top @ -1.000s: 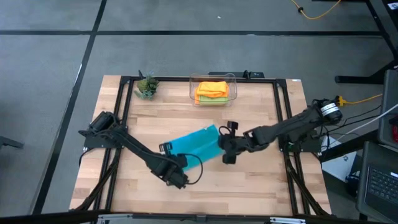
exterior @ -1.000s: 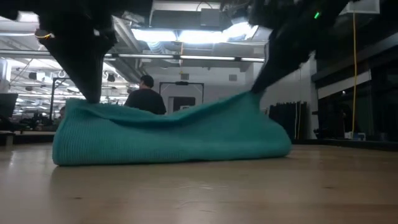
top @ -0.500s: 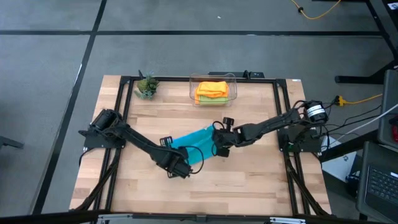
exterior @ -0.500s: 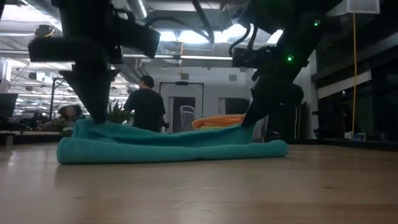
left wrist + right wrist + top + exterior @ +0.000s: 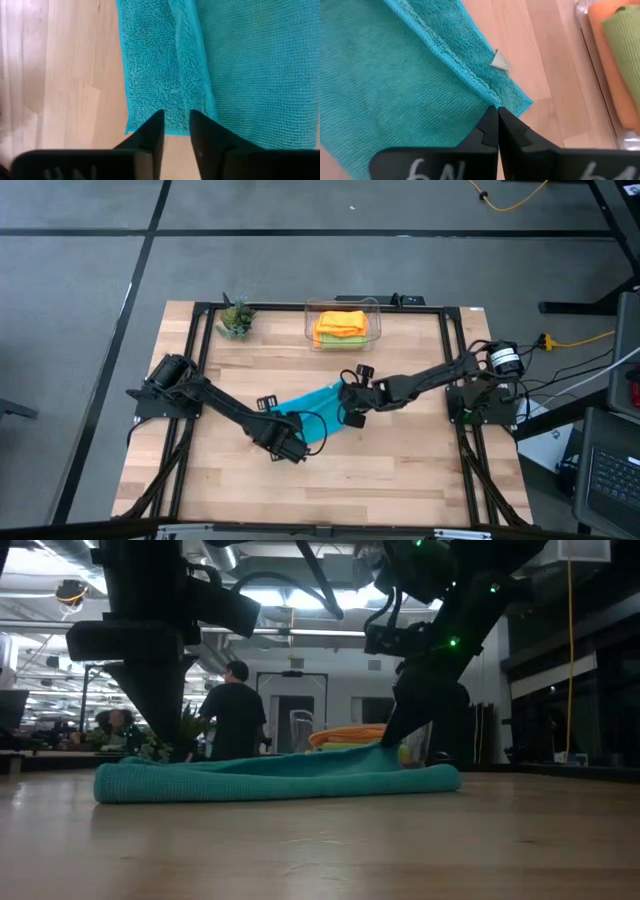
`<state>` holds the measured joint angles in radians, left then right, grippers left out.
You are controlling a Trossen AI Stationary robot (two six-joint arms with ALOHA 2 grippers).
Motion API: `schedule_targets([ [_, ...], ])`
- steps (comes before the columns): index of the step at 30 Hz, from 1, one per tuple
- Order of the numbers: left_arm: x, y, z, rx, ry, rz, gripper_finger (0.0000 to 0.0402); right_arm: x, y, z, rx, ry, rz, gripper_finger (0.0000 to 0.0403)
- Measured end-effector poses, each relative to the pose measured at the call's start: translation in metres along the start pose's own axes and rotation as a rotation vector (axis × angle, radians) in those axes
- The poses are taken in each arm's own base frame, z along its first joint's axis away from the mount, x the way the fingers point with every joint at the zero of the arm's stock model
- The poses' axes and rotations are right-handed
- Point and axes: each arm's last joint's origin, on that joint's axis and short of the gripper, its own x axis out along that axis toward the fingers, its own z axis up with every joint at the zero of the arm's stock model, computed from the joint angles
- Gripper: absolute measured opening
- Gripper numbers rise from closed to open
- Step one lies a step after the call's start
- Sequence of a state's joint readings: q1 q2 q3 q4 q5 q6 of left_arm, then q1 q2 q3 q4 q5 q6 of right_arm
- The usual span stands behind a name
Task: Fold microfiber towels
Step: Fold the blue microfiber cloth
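Wooden surface (image 5: 400,470) is carrying a clear bin (image 5: 343,306) at upper centre, holding folded orange towels (image 5: 341,321) over lime towel (image 5: 343,337); right hand (image 5: 347,406) is pinching the nubby teal towel (image 5: 305,406), left hand (image 5: 283,437) slightly spread.

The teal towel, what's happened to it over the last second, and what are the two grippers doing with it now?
The teal towel was held up as a draped hump; both arms carried its edge over and lowered it, so it now lies flat and folded. The left gripper has parted its fingers, with the corner lying loose between them. The right gripper stays shut on the other corner. The orange and green towels in the clear bin and the potted plant have not moved.
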<state>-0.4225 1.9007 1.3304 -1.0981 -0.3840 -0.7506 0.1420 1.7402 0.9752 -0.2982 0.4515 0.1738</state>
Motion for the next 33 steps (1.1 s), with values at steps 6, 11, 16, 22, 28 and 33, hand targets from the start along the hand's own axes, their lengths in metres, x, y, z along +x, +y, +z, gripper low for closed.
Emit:
schedule_targets([
  [6, 0.0, 0.0, 0.0, -0.001, -0.001, 0.0, 0.0127, 0.008, -0.007, 0.001, 0.028, 0.006, -0.016, 0.0],
  [11, 0.0, -0.002, 0.0, -0.002, -0.011, -0.008, 0.0133, 0.018, -0.013, 0.004, 0.065, -0.015, -0.028, 0.0],
  [16, -0.001, -0.004, -0.001, 0.001, -0.016, -0.012, 0.0134, 0.03, -0.021, 0.002, 0.083, 0.012, -0.049, 0.0017],
  [22, -0.001, -0.004, 0.0, -0.004, -0.021, -0.018, 0.0135, 0.033, -0.028, 0.001, 0.097, 0.026, -0.051, 0.0091],
  [28, -0.001, -0.005, 0.001, -0.008, -0.027, -0.024, 0.0135, 0.034, -0.029, 0.004, 0.087, 0.011, -0.048, 0.0169],
  [33, 0.002, 0.001, 0.005, -0.028, -0.017, -0.019, 0.0135, 0.03, -0.029, 0.013, 0.068, -0.011, -0.043, 0.0207],
])
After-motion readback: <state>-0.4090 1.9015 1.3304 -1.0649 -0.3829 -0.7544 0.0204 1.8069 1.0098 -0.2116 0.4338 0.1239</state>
